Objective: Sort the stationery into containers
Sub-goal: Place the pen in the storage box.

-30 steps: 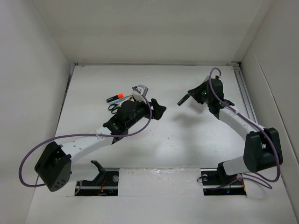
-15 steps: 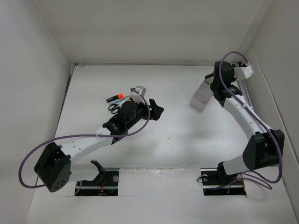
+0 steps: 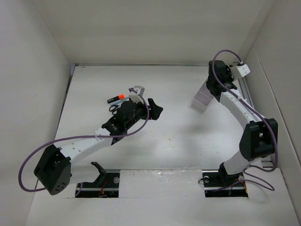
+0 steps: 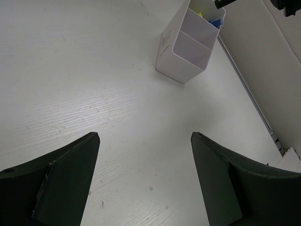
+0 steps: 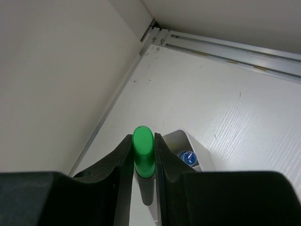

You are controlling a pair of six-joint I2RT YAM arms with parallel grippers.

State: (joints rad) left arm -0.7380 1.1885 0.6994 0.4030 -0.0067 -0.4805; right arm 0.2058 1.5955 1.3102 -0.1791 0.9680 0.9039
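Note:
The white three-compartment box (image 3: 203, 98) stands at the right rear of the table; in the left wrist view (image 4: 190, 44) a yellow pen (image 4: 200, 13) and a bluish pen (image 4: 216, 22) stick out of its far compartment. My right gripper (image 5: 143, 146) is shut on the black marker with green end (image 5: 142, 150), upright over the box's rim (image 5: 190, 141); the bluish pen's cap (image 5: 187, 157) shows inside. My left gripper (image 4: 145, 176) is open and empty above bare table. The orange-and-black marker (image 3: 118, 98) and the scissors (image 3: 114, 108) lie by the left arm's wrist.
White enclosure walls stand close on the left, back and right. A metal rail (image 3: 246, 92) runs along the right wall beside the box. The arm bases sit at the near edge.
My right arm swung from the table's middle right toward the back right corner, carrying the marker over the box. My left arm shifted only slightly.

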